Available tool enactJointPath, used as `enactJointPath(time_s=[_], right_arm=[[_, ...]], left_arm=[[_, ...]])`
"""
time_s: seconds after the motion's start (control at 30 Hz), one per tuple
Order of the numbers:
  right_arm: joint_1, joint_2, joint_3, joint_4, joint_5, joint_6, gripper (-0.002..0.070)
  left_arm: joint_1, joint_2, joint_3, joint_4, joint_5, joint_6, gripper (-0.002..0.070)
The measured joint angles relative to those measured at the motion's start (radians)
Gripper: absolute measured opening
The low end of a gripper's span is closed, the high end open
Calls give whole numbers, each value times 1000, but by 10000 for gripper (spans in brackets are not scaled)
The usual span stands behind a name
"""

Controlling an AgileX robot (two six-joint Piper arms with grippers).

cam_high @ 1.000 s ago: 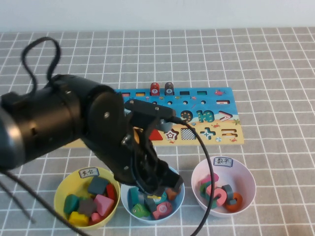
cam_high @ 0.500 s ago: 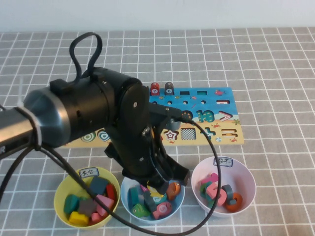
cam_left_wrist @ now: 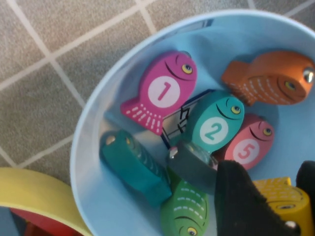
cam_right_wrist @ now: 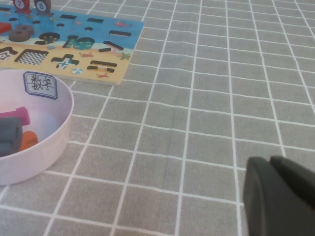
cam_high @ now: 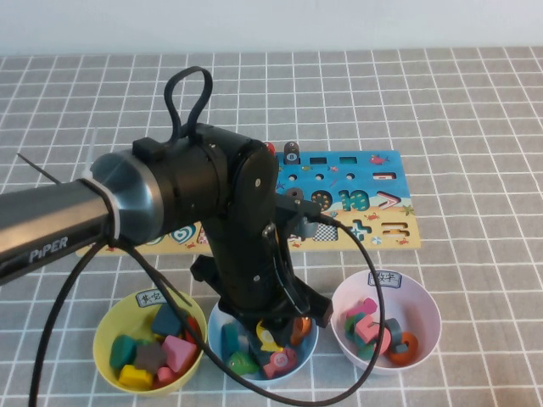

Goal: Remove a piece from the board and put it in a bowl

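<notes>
OK, I see the left gripper (cam_left_wrist: 273, 196) down inside the light blue bowl (cam_high: 222, 315) at the tabletop's near edge, fingers clamped on the yellow fish piece (cam_left_wrist: 283, 196) above other fish. Board (cam_high: 373, 208) sits mid-table. Right gripper (cam_right_wrist: 280, 196) hovers over bare cloth, fingers together.

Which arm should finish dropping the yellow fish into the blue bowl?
Left. The left gripper is already down in the blue bowl, its fingers either side of the yellow fish. The right gripper is over bare table beyond the pinkish-white bowl, shut and empty.
</notes>
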Motion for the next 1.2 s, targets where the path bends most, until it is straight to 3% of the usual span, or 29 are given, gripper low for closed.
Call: enactJointPath(time_s=[0.27, 0.6, 0.83, 0.93, 1.1, 1.2], right_arm=[[0, -1, 0, 0, 0, 0, -17], [0, -4, 0, 0, 0, 0, -17], [0, -4, 0, 0, 0, 0, -17], [0, -4, 0, 0, 0, 0, -17], [0, -4, 0, 0, 0, 0, -17], [0, -4, 0, 0, 0, 0, -17]], left_arm=[[0, 2, -2, 0, 0, 8, 215], [0, 2, -2, 0, -11, 20, 373], [0, 2, -28, 13, -17, 24, 388], [0, 2, -45, 66, -15, 41, 335], [0, -4, -51, 190, -15, 41, 87], [-2, -36, -51, 212, -18, 41, 24]])
